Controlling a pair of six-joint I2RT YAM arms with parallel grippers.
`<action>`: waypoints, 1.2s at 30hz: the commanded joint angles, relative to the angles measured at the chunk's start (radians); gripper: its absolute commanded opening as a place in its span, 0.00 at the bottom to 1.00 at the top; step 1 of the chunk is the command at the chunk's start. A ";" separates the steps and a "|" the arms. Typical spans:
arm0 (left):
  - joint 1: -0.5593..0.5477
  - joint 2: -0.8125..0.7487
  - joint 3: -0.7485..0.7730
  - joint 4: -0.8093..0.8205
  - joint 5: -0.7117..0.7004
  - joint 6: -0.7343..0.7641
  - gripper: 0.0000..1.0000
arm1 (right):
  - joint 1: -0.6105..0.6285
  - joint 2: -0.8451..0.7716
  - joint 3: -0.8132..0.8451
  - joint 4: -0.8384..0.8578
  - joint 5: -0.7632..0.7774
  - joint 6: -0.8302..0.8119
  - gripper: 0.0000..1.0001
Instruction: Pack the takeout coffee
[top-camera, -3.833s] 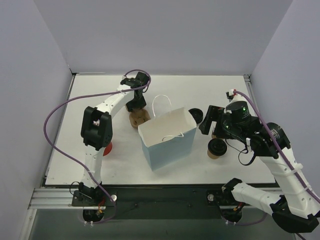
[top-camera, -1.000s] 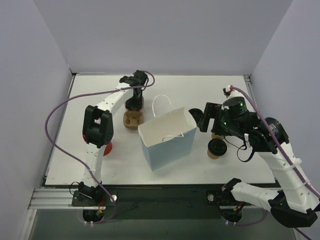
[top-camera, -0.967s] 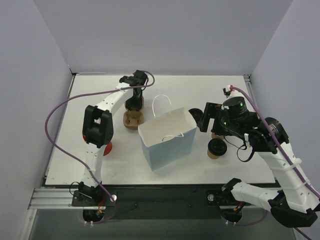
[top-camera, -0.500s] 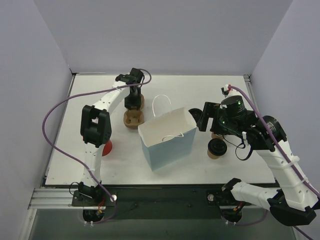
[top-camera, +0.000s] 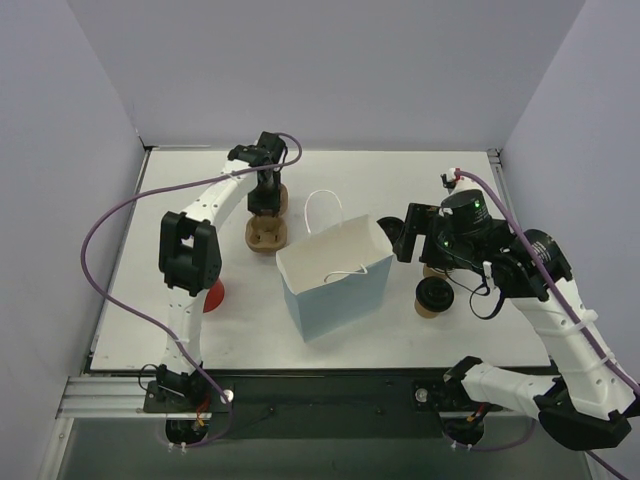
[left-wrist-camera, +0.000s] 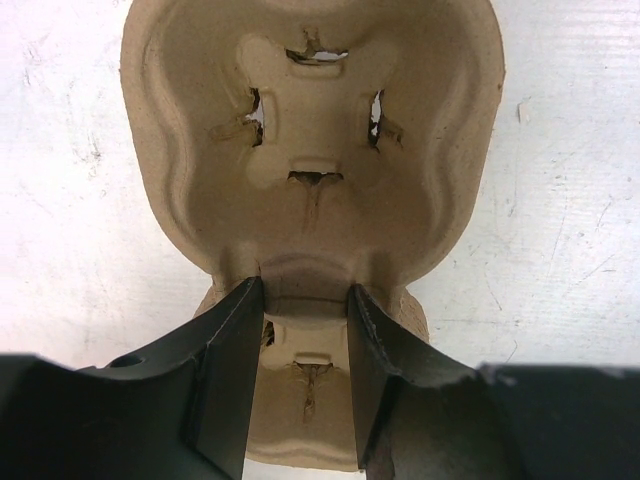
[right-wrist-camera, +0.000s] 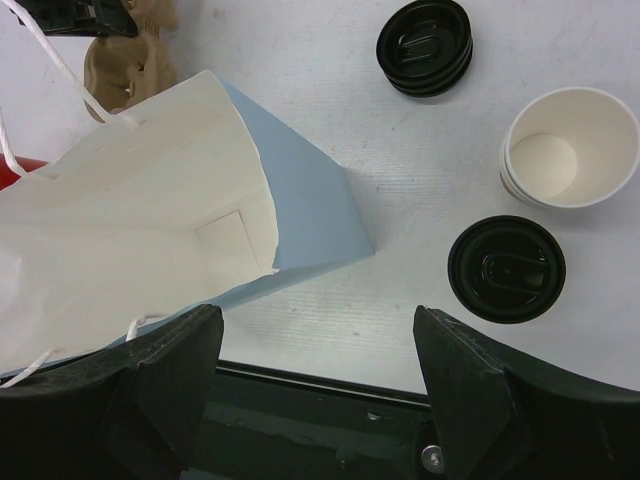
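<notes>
- This is a robotics lab test cell.
- In the top view, plain lilac-grey walls (top-camera: 320, 70) box in a white table (top-camera: 440, 170) on three sides.
- Along the bottom edge, a metal rail (top-camera: 105, 395) carries two white robot arms, left (top-camera: 215, 203) and right (top-camera: 560, 340).
- A purple cable (top-camera: 85, 262) loops at left.

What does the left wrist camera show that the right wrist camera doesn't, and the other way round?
Only the left wrist view: a close look into the cardboard tray with its slotted cup holes, and the left gripper closed on the ridge between them.
Only the right wrist view: the open blue bag, a cup with a black lid, an empty open cup, spare black lids, and the right gripper, wide open with nothing in it.
Both: the tray, small and far off in the right wrist view, and the white table.
</notes>
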 joint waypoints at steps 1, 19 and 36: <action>0.005 -0.061 0.031 0.028 -0.004 0.016 0.32 | 0.005 0.014 0.042 -0.036 0.019 -0.019 0.79; 0.025 -0.016 0.031 0.050 0.083 0.012 0.42 | 0.005 0.032 0.068 -0.048 0.016 -0.019 0.78; 0.025 -0.021 0.021 0.065 0.097 0.035 0.35 | 0.008 0.052 0.086 -0.053 0.013 -0.019 0.78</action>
